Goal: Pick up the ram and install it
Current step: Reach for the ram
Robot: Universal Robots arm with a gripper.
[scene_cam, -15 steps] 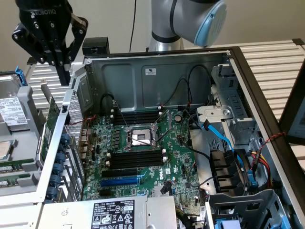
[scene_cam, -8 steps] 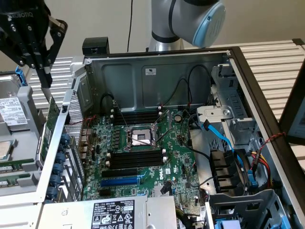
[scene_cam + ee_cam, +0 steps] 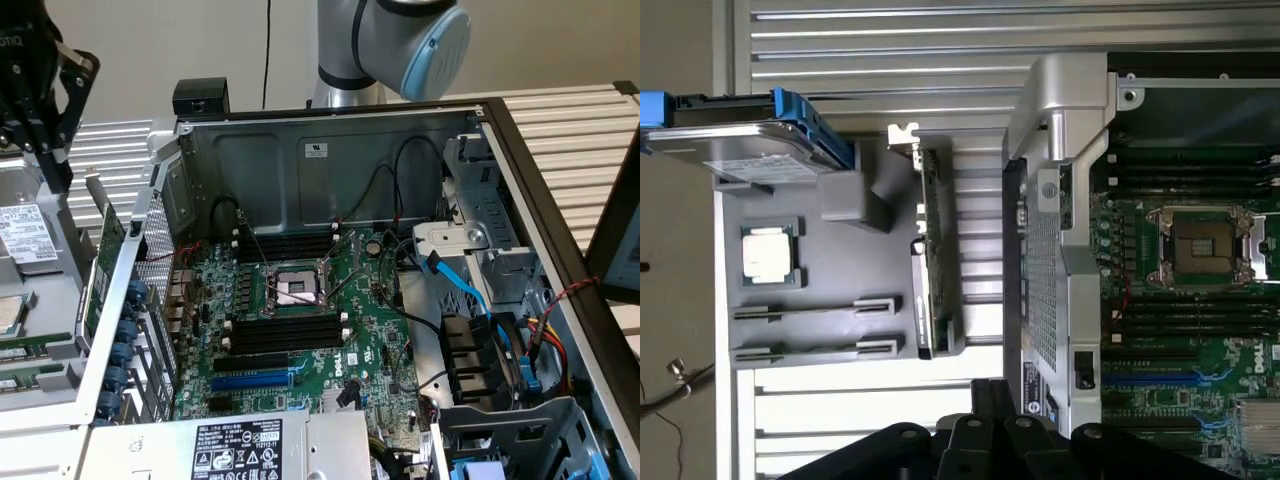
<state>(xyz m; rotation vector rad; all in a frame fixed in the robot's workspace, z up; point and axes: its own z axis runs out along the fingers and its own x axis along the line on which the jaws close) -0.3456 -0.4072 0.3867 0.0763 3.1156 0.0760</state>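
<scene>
While the gripper (image 3: 48,150) hangs over the tray (image 3: 830,260), jaws closed on nothing, the ram (image 3: 815,308) lies in it ungrasped; pickup stage, likely needing them opened.

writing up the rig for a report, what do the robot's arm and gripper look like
The arm is silvery grey metal with rounded joints, one closed by a light blue cap. The gripper is matte black, with partial white lettering on its body. Its fingers are black jointed links with rounded knuckles.
</scene>
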